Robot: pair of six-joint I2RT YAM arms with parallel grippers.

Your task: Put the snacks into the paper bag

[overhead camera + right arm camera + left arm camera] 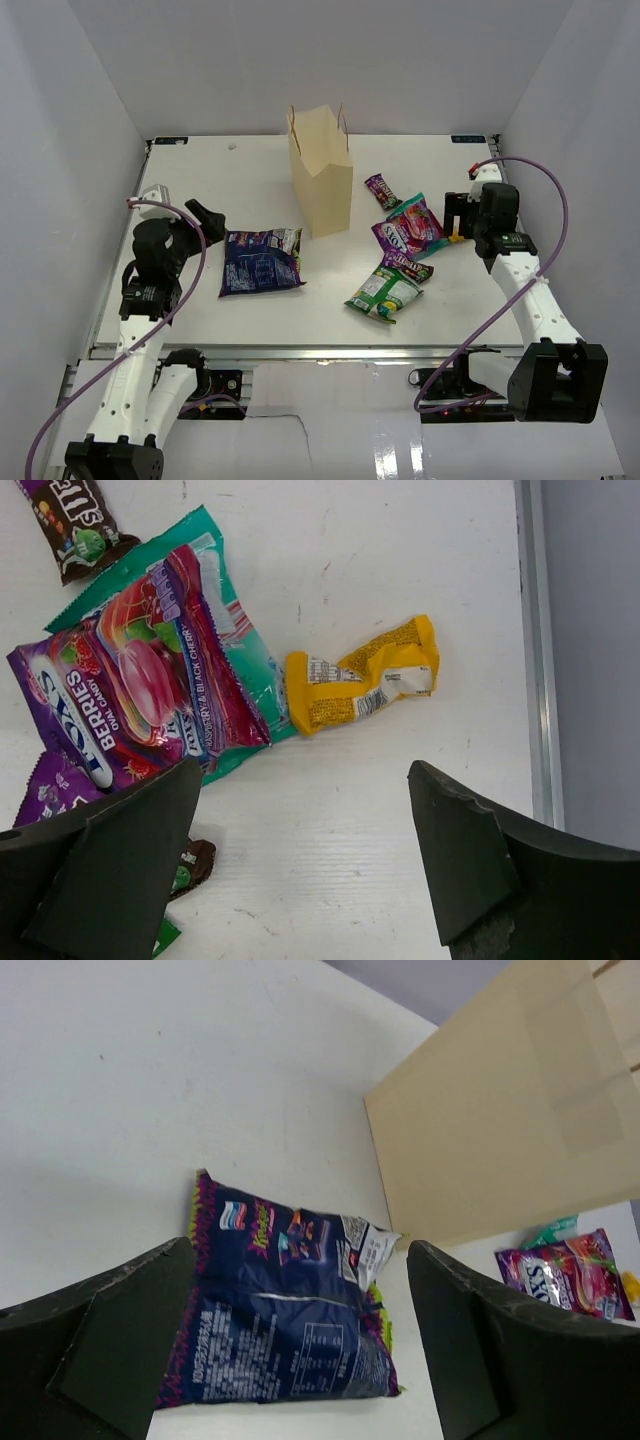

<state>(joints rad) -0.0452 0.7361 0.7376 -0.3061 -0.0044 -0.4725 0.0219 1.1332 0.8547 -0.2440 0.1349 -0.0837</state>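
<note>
Left hand (300,1355) hangs spread beside the glossy dark-blue snack bag (260,261); right hand (305,865), also spread, near the crumpled yellow packet (362,675).

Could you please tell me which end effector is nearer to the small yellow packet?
Right. The right end effector hovers close by the small yellow packet; the left end effector is far across the table, beside the dark-blue bag.

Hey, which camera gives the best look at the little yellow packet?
The right wrist view: the yellow packet lies whole and unobstructed beside the pink-teal bag. The top view shows only a yellow sliver by the right tool; the left wrist view catches just a corner at its edge.
</note>
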